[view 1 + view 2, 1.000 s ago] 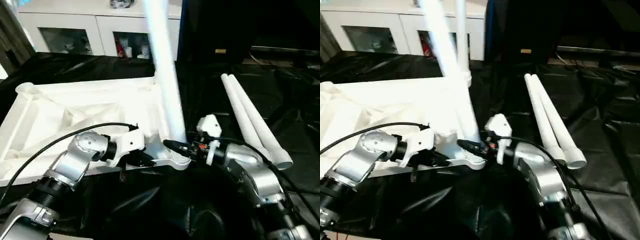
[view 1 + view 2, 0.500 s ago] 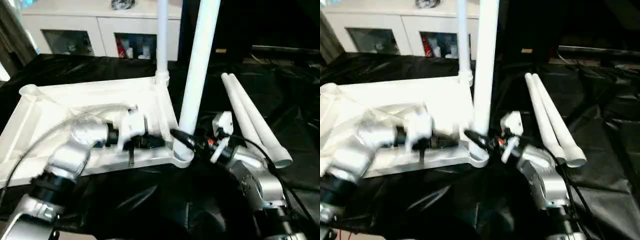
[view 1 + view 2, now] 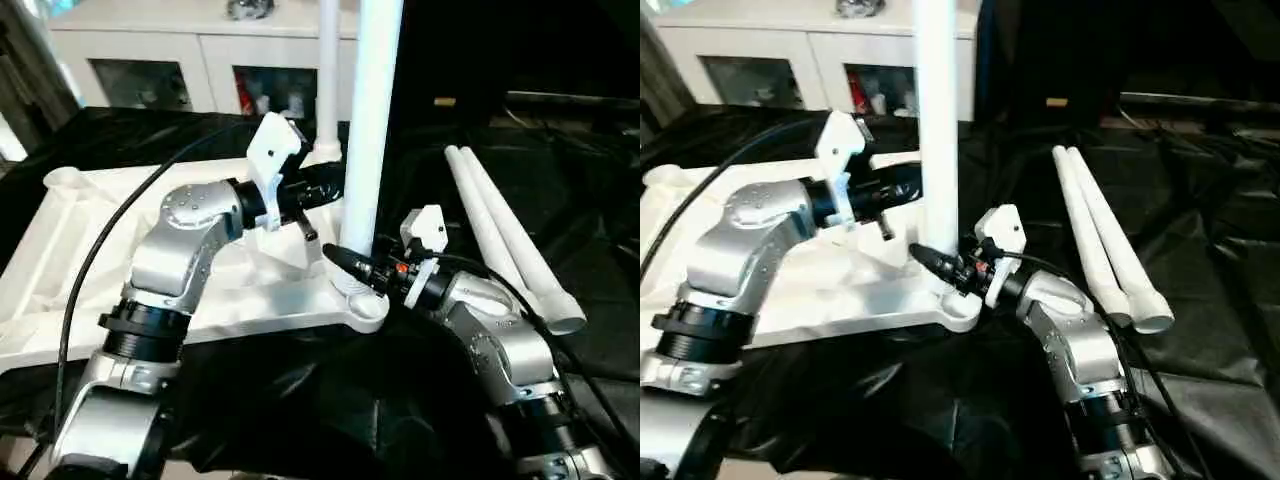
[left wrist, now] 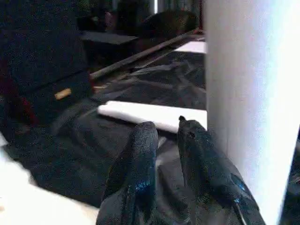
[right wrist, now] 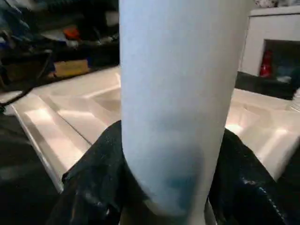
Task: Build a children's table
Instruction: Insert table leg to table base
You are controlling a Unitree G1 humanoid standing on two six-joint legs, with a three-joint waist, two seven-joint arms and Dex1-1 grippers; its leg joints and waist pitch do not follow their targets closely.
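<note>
The children's table top (image 3: 90,240) lies upside down on black cloth, ribs facing up. One white leg (image 3: 372,130) stands upright in the near right corner socket (image 3: 362,305). My right gripper (image 3: 352,266) is shut on that leg just above the socket, with a black finger (image 5: 93,168) pressed to each side. Level with the leg's middle, my left gripper (image 3: 325,192) hovers just left of it. Its fingers (image 4: 140,145) stand a little apart with nothing between them. A second leg (image 3: 328,70) stands in the far right corner. Two loose legs (image 3: 505,235) lie on the cloth to the right.
A white cabinet with glass doors (image 3: 180,60) stands behind the table top. Black cloth (image 3: 300,400) covers the work surface, crumpled in front. Dark equipment (image 3: 560,100) fills the far right. My left forearm's cable (image 3: 100,260) arcs over the table top.
The near leg has swung from tilted to upright in its socket. My left arm has risen from the table top's front edge to beside the leg, and its fingers have parted slightly.
</note>
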